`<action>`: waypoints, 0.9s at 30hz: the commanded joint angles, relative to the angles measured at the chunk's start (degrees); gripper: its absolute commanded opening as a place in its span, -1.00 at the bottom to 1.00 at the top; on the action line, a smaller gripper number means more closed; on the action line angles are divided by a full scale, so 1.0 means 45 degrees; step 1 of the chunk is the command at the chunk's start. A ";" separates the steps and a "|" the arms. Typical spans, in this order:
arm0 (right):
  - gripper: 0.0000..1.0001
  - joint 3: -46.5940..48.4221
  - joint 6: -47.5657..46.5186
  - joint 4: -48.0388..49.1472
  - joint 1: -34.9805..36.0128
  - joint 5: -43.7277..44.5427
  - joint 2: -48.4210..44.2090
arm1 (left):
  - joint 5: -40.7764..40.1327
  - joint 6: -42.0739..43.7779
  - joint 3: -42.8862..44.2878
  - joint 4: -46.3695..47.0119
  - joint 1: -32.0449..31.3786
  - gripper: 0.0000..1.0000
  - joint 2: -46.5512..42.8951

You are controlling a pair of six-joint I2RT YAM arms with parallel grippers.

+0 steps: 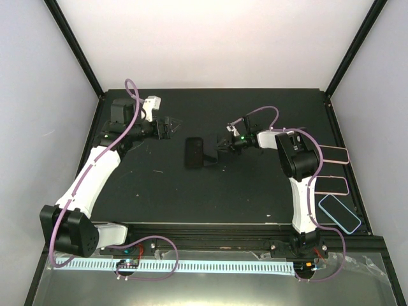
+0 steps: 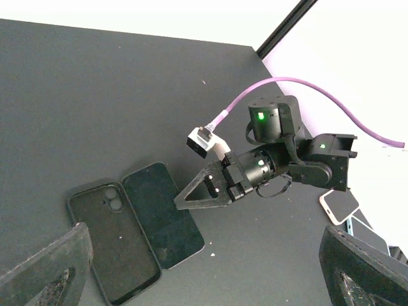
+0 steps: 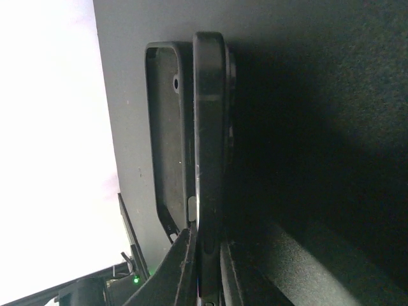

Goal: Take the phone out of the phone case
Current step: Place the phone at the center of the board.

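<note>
Count: one phone (image 2: 162,213) and one black phone case (image 2: 115,245). The case lies flat and the phone is tilted up on its edge, side by side and touching, mid-surface (image 2: 95,95), with the phone out of the case. Two pink-rimmed cases (image 1: 335,155) and one blue-rimmed case (image 1: 339,213) lie at the right edge.

Right hand (image 2: 181,203): narrow, pinched on the phone's edge.

Left hand (image 1: 167,127): fingers (image 2: 51,268) spread wide, holding nothing, near the case.

Dark desk (image 1: 255,191) fills mid-frame. Phone (image 1: 200,153) & phone case (image 1: 189,153) at centre read as one dark slab, hard to split from up here. Right claw (image 1: 209,153) points in from the right w/ tip at slab's right edge; jaw gap unreadable. Left claw (image 1: 171,127) is upper left of slab, apart. Along desk's right edge, top to bottom: upper pink-rimmed case (image 1: 333,155), lower pink-rimmed case (image 1: 331,185), blue-rimmed case (image 1: 339,213).
</note>
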 commanded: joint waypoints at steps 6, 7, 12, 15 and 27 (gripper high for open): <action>-0.37 -0.0262 -0.0196 -0.0722 0.0147 0.0731 -0.0591 | 0.0152 -0.0246 -0.0253 0.0484 0.0174 0.98 -0.0293; -0.32 -0.0277 -0.0251 -0.0800 0.0147 0.0818 -0.0659 | 0.0145 -0.0269 -0.0281 0.0497 0.0176 0.98 -0.0292; -0.02 -0.0342 -0.0508 -0.1228 0.0137 0.1215 -0.1097 | 0.0111 -0.0328 -0.0418 0.0601 0.0186 0.98 -0.0380; 0.31 -0.0409 -0.0742 -0.1630 0.0147 0.1568 -0.1503 | 0.0021 -0.0339 -0.0430 0.0539 0.0196 0.98 -0.0417; 0.97 -0.0242 -0.3721 -0.4002 0.0113 0.3437 -0.3727 | -0.0923 0.0849 0.0061 -0.0646 0.0246 0.98 -0.0968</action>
